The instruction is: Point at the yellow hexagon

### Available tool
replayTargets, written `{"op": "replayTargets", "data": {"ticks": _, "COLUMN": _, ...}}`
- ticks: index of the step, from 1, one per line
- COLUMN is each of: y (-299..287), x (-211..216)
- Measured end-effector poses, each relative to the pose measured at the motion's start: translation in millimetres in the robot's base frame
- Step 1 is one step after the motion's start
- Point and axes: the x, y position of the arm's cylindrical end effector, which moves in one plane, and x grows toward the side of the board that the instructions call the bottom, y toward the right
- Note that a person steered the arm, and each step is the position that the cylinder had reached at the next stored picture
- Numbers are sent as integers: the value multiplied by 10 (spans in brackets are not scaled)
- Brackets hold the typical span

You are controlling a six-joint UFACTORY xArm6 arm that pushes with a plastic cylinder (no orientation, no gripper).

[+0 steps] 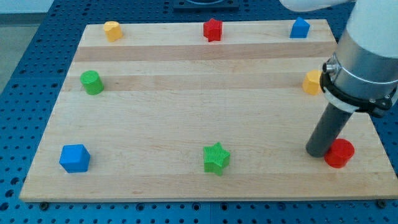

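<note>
A yellow block that looks hexagonal [312, 82] sits near the board's right edge, partly hidden behind the arm's grey body. A second yellow block [112, 30], rounder in outline, sits at the top left corner. My tip [319, 152] rests on the board at the lower right, below the yellow hexagon and well apart from it. The tip is right beside a red cylinder [339, 153], on that block's left, touching or nearly touching it.
A red star [212, 29] and a blue block [300, 28] sit along the top edge. A green cylinder [92, 82] is at the left, a blue cube [74, 158] at the bottom left, a green star [216, 157] at the bottom middle. The wooden board [186, 106] lies on a blue perforated table.
</note>
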Motion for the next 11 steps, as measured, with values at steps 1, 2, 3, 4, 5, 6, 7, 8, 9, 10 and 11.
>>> {"op": "replayTargets", "data": {"ticks": 1, "y": 0, "x": -10}}
{"op": "replayTargets", "data": {"ticks": 2, "y": 0, "x": -73}}
{"op": "replayTargets", "data": {"ticks": 3, "y": 0, "x": -245}}
{"op": "replayTargets", "data": {"ticks": 4, "y": 0, "x": -400}}
{"op": "replayTargets", "data": {"ticks": 5, "y": 99, "x": -401}}
{"op": "replayTargets", "data": {"ticks": 6, "y": 383, "x": -401}}
{"op": "replayTargets", "data": {"ticks": 7, "y": 618, "x": -344}}
{"op": "replayTargets", "data": {"ticks": 8, "y": 626, "x": 0}}
{"op": "replayTargets", "data": {"ticks": 9, "y": 610, "x": 346}}
{"op": "replayTargets", "data": {"ticks": 10, "y": 503, "x": 573}}
{"op": "replayTargets", "data": {"ticks": 11, "y": 294, "x": 573}}
